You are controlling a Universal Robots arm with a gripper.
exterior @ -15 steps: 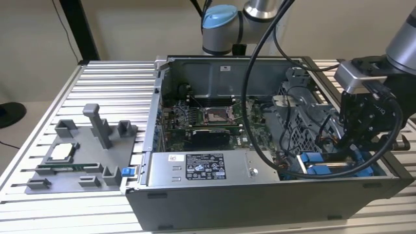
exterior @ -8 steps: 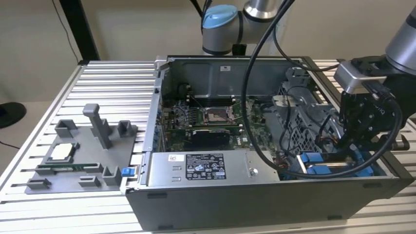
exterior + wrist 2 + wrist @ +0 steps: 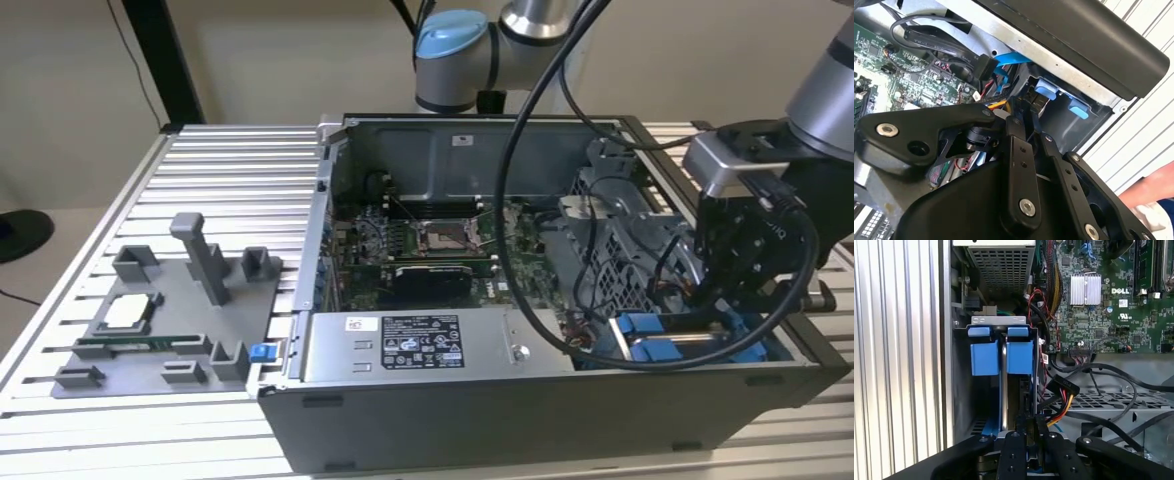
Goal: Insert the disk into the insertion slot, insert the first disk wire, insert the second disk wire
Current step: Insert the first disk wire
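The disk sits in the insertion slot (image 3: 999, 320) at the case's front corner on the exterior view's right. The two bright blue tabs of its frame (image 3: 1019, 357) (image 3: 641, 327) (image 3: 1046, 92) show their broad faces. My gripper (image 3: 1028, 424) (image 3: 1026, 117) (image 3: 727, 300) reaches down into that corner just behind the tabs. Its fingers (image 3: 1016, 145) stand close together on a black connector (image 3: 1036, 104), and a yellow, red and black wire bundle (image 3: 1061, 412) runs right past them. A blue flat cable (image 3: 1011, 59) with a black plug lies loose beside the board.
The grey power-supply box (image 3: 414, 345) fills the case front, with the motherboard (image 3: 427, 245) behind it and a perforated cage (image 3: 627, 240) next to my arm. A grey fixture (image 3: 160, 320) stands on the slatted table. A person's arm (image 3: 1149, 195) is outside the case.
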